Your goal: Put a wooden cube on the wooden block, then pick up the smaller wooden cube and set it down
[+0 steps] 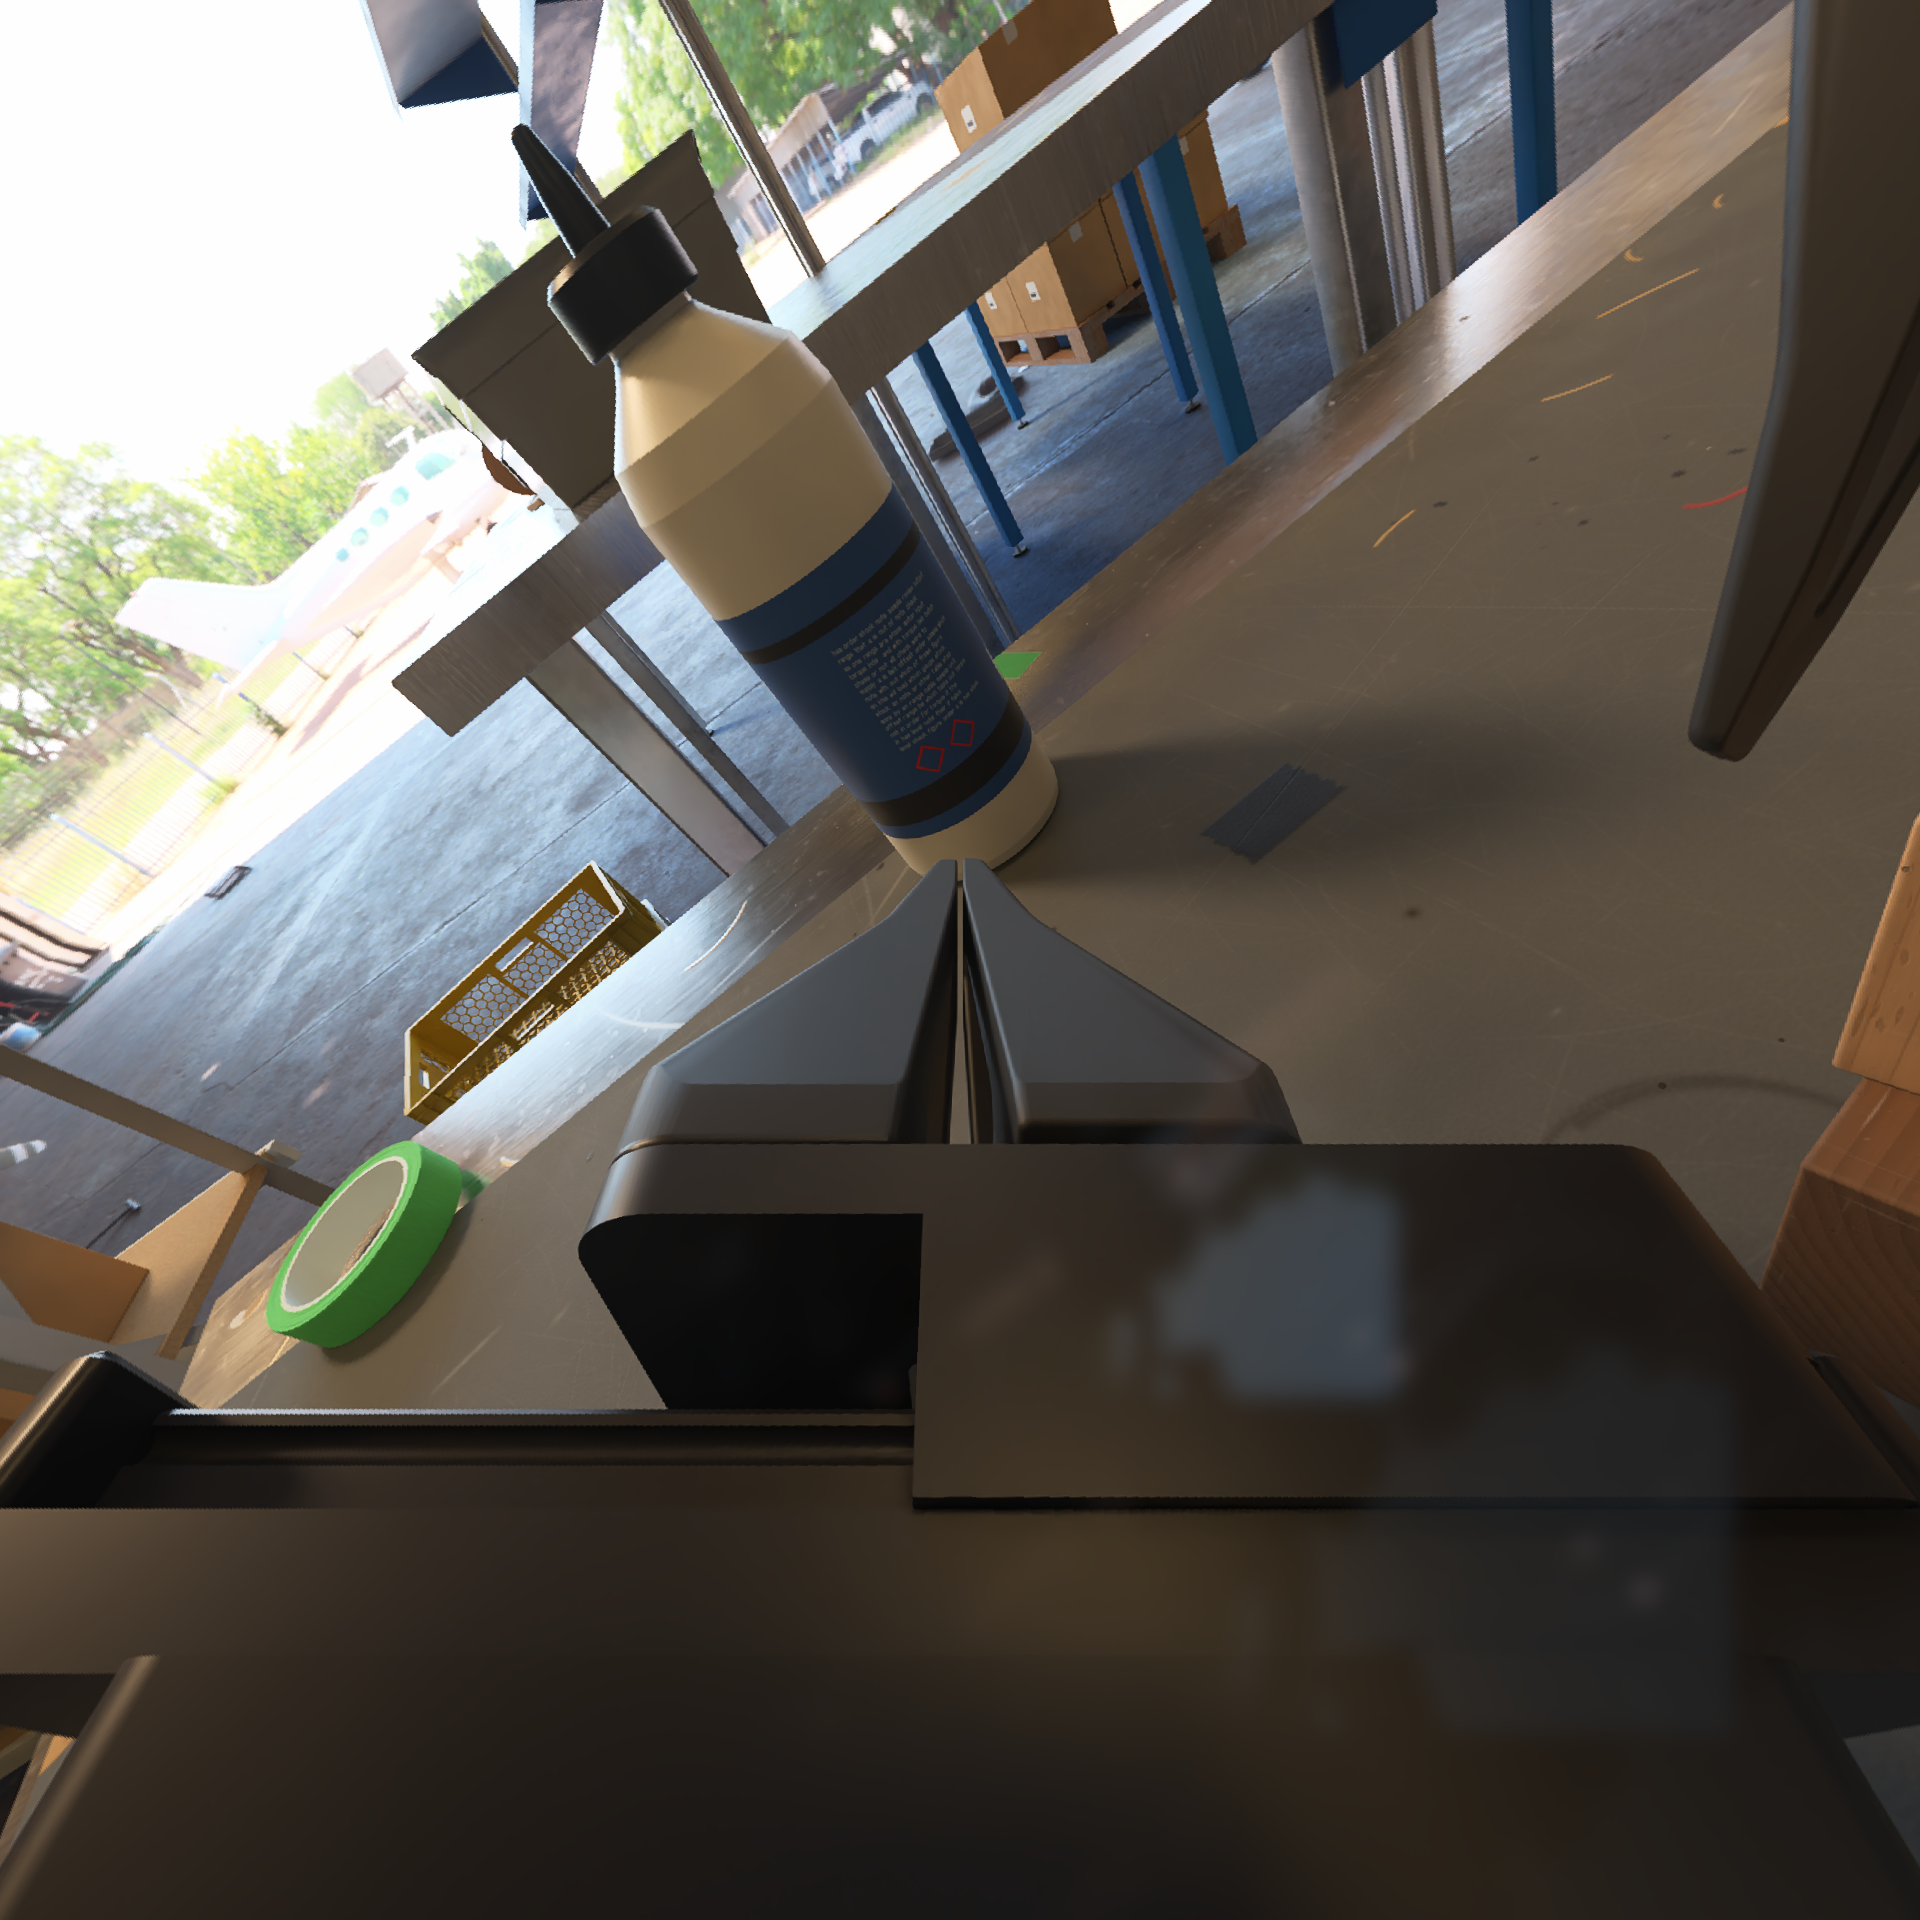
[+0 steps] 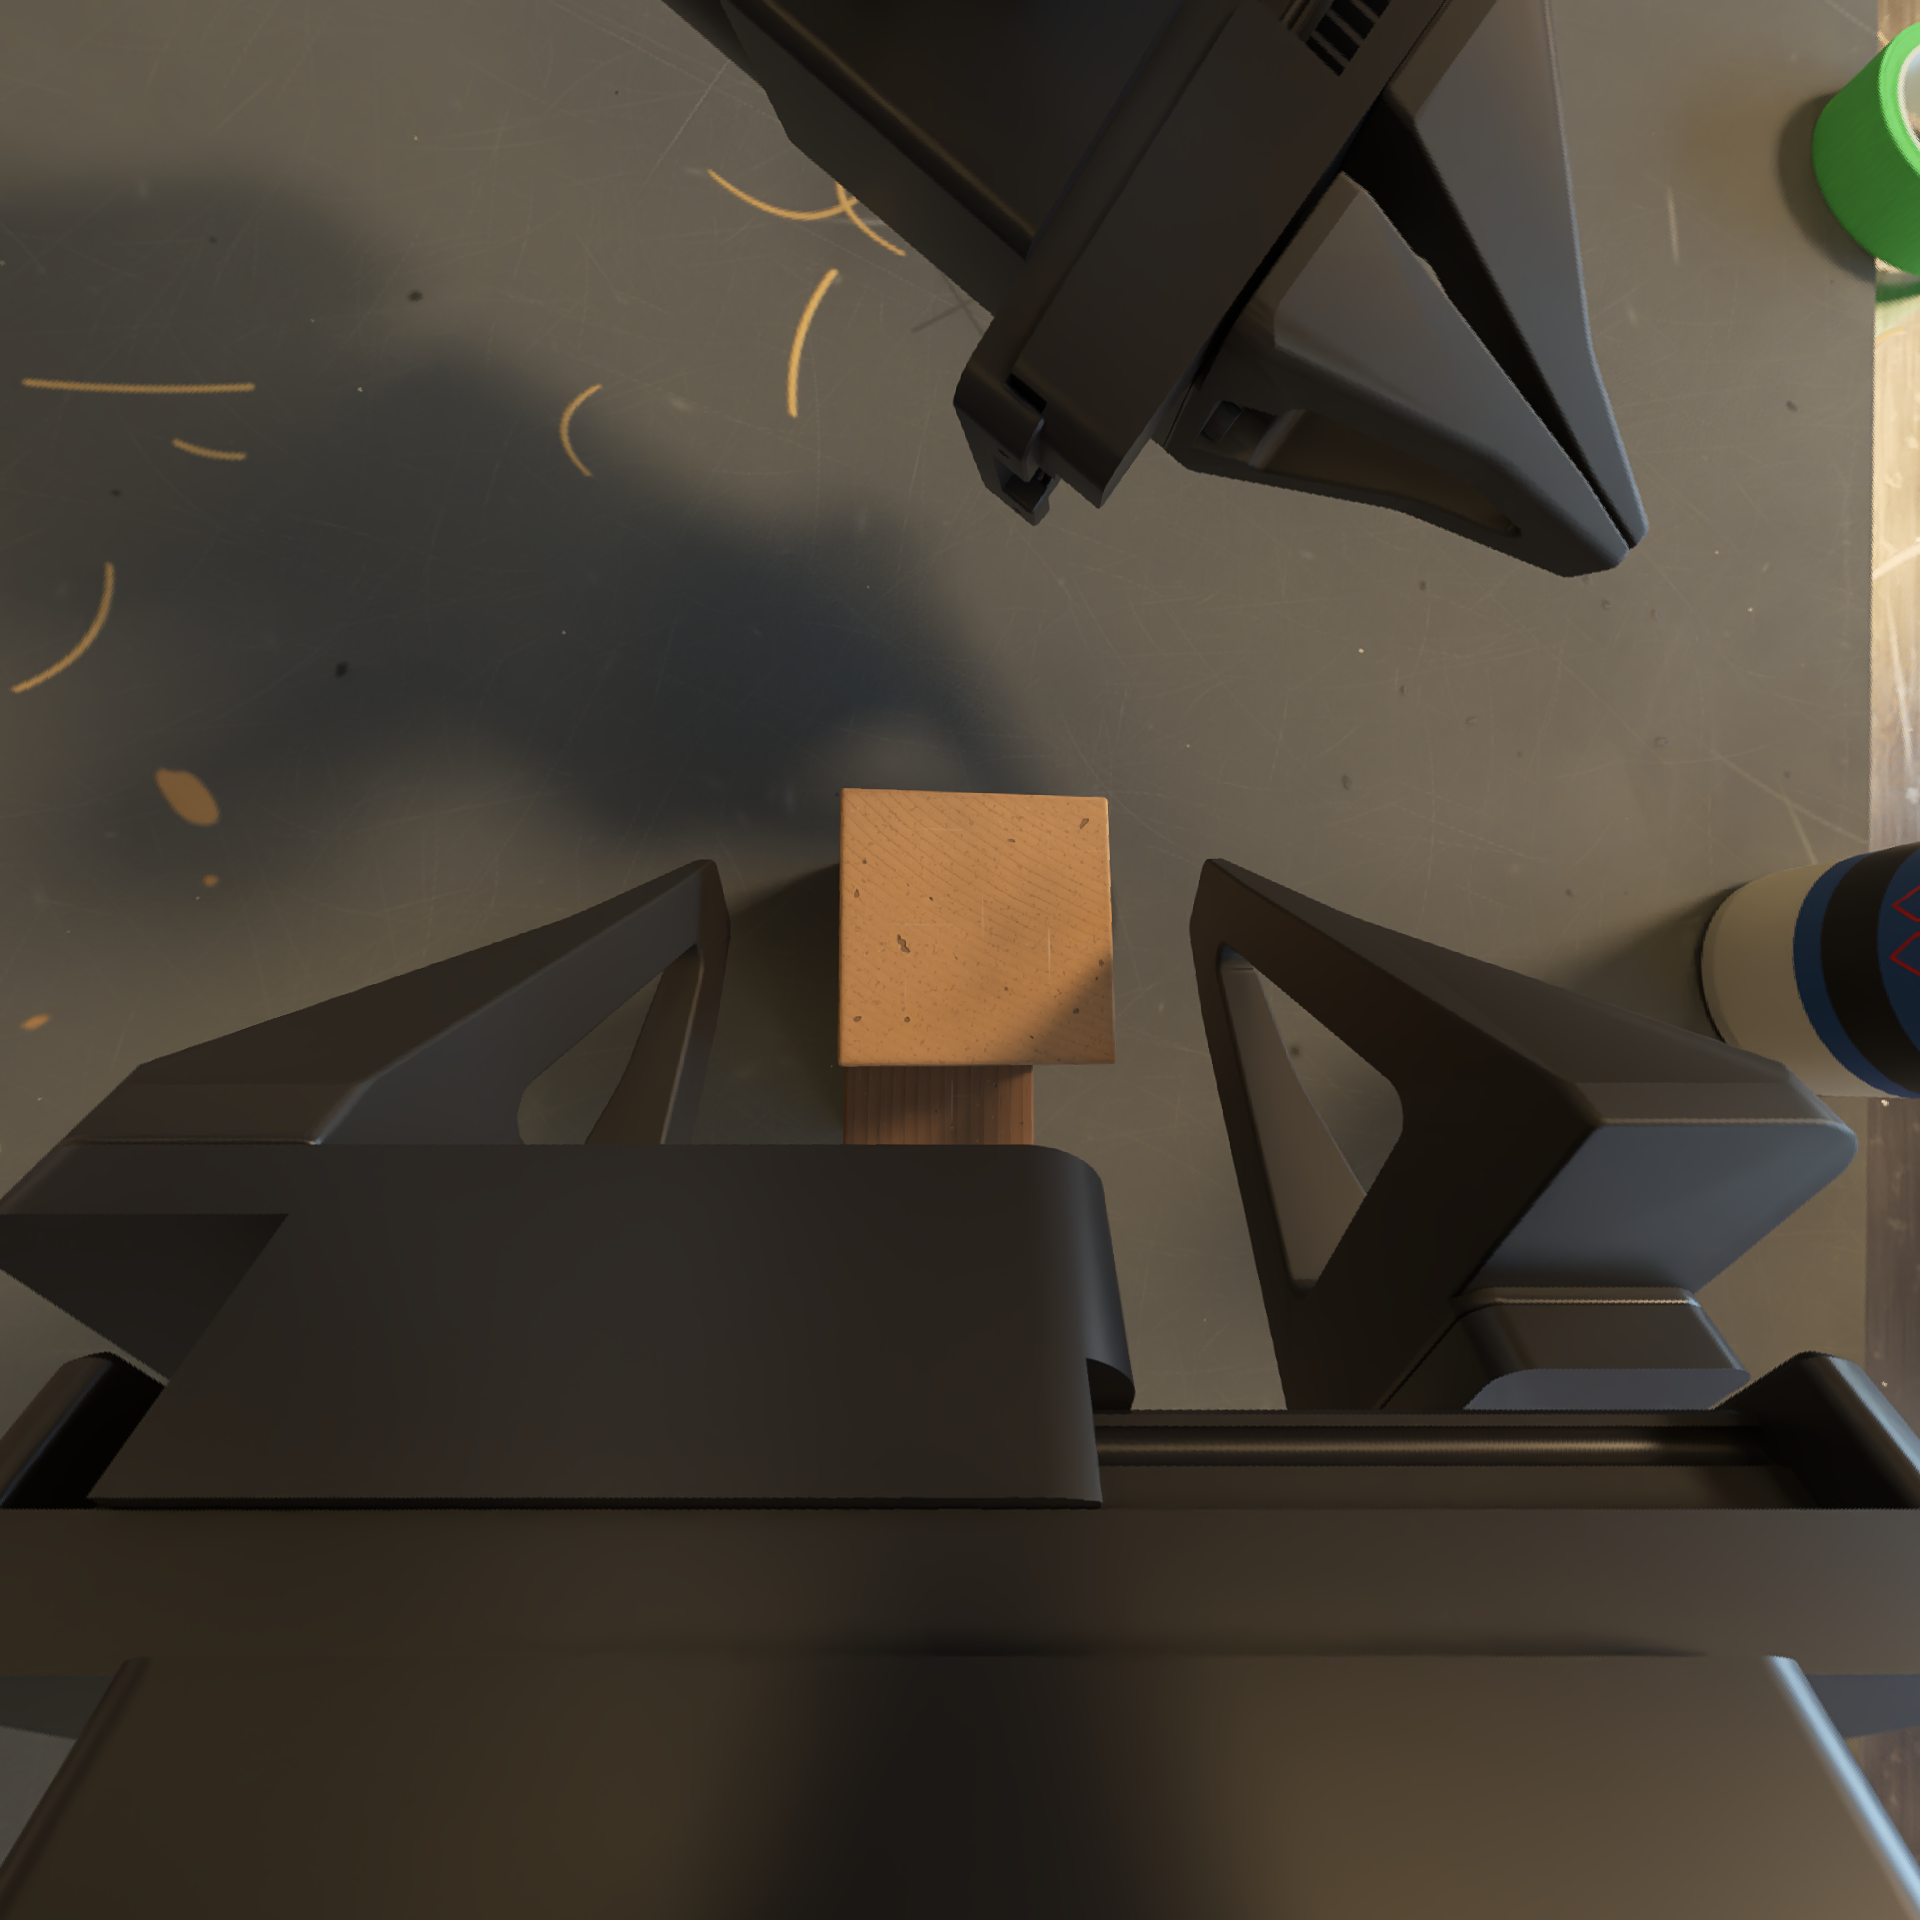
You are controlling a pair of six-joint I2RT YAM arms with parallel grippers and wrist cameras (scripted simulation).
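Observation:
In the right wrist view a light wooden cube (image 2: 975, 927) is seen from above, with darker wood (image 2: 940, 1107) showing just under its near edge. My right gripper (image 2: 958, 873) is open and straddles the cube. Its fingers (image 2: 696, 935) stand on either side and do not touch it. In the left wrist view the light cube (image 1: 1886, 997) sits on a darker wooden block (image 1: 1849, 1247) at the right edge. My left gripper (image 1: 958, 868) is shut and empty, pointing at a bottle. It also shows in the right wrist view (image 2: 1621, 540). I see no other cube.
A cream bottle with a blue label and black cap (image 1: 821, 582) stands near the table's edge, also seen in the right wrist view (image 2: 1808, 966). A green tape roll (image 1: 364, 1257) lies near that edge. One finger of the right gripper (image 1: 1808, 416) hangs at the upper right.

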